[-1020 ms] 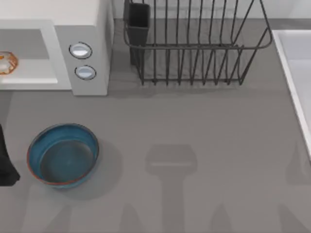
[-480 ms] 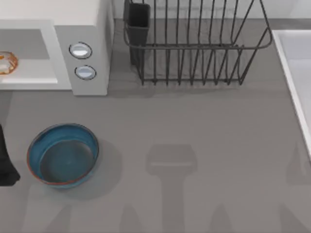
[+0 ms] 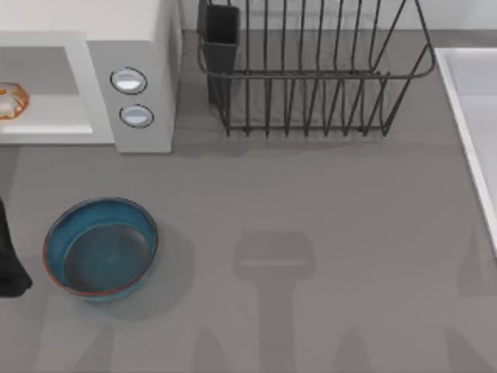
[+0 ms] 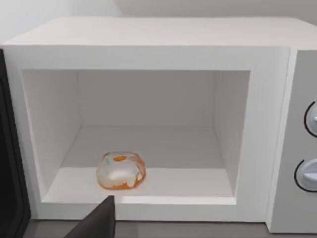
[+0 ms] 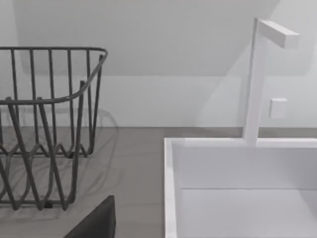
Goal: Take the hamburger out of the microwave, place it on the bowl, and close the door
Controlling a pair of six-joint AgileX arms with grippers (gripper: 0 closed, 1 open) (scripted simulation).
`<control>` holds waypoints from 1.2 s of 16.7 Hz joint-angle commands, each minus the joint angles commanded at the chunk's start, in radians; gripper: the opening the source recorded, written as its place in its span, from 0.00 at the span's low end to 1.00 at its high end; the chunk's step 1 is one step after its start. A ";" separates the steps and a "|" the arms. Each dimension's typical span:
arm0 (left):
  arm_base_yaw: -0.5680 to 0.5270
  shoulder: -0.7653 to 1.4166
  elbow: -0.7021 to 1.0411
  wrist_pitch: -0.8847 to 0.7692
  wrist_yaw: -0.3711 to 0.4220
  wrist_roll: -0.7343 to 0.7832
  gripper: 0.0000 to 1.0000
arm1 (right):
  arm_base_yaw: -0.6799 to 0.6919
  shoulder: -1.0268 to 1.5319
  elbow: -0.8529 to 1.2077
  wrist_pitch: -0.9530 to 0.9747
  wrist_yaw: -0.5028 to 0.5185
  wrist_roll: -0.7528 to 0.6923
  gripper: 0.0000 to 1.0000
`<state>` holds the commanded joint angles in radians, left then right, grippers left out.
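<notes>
1. Microwave (image 4: pixel 148 99) — white box at the table's far left in the top view, two round knobs (image 3: pixel 129 81) on its right front panel. Cavity open to the front. The door (image 4: pixel 9 163) shows as a dark slab swung aside at the cavity's edge in the left wrist view.

2. Contents of the microwave: one hamburger (image 4: pixel 121 171), a small whitish lump with orange patches. It sits on the cavity floor near the front lip, left of centre, touching neither wall; in the top view it lies at the frame's left edge (image 3: pixel 11 99). Judged: placed forward like this, it is easy to reach from the front.

3. Bowl (image 3: pixel 101 247) — blue-teal, reddish-brown rim, on the table in front of the microwave and well apart from it. Holds nothing. Judged: it stands ready as the drop-off point, a short carry from the cavity.

4. Left pincer (image 4: pixel 96 223) — faces the open cavity, short of the hamburger and holding nothing; whether its fingers are spread or closed cannot be told.

5. Right pincer (image 5: pixel 96 220) — parked towards the table's right, near the dish rack (image 3: pixel 311 70) and the white sink (image 5: pixel 237 198); finger state cannot be told.

6. Dish rack: black wire, a dark cup-holder at its left corner, nothing in it.

7. Task standing, judged: hamburger not yet grasped; door not yet closed.
</notes>
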<state>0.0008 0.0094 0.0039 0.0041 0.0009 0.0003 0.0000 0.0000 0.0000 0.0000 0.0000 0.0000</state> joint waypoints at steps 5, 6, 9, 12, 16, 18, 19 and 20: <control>0.016 0.194 0.081 0.085 0.018 0.007 1.00 | 0.000 0.000 0.000 0.000 0.000 0.000 1.00; 0.021 0.259 0.108 0.114 0.024 0.009 1.00 | 0.000 0.000 0.000 0.000 0.000 0.000 1.00; 0.040 0.493 0.205 0.216 0.046 0.018 1.00 | 0.000 0.000 0.000 0.000 0.000 0.000 1.00; 0.062 0.773 0.323 0.339 0.071 0.028 1.00 | 0.000 0.000 0.000 0.000 0.000 0.000 1.00; 0.095 1.186 0.495 0.520 0.110 0.043 1.00 | 0.000 0.000 0.000 0.000 0.000 0.000 1.00; 0.112 1.397 0.583 0.613 0.129 0.050 1.00 | 0.000 0.000 0.000 0.000 0.000 0.000 1.00; 0.120 1.502 0.626 0.659 0.139 0.054 1.00 | 0.000 0.000 0.000 0.000 0.000 0.000 1.00; 0.129 1.604 0.669 0.704 0.148 0.058 1.00 | 0.000 0.000 0.000 0.000 0.000 0.000 1.00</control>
<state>0.1294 1.6137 0.6730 0.7080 0.1492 0.0582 0.0000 0.0000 0.0000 0.0000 0.0000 0.0000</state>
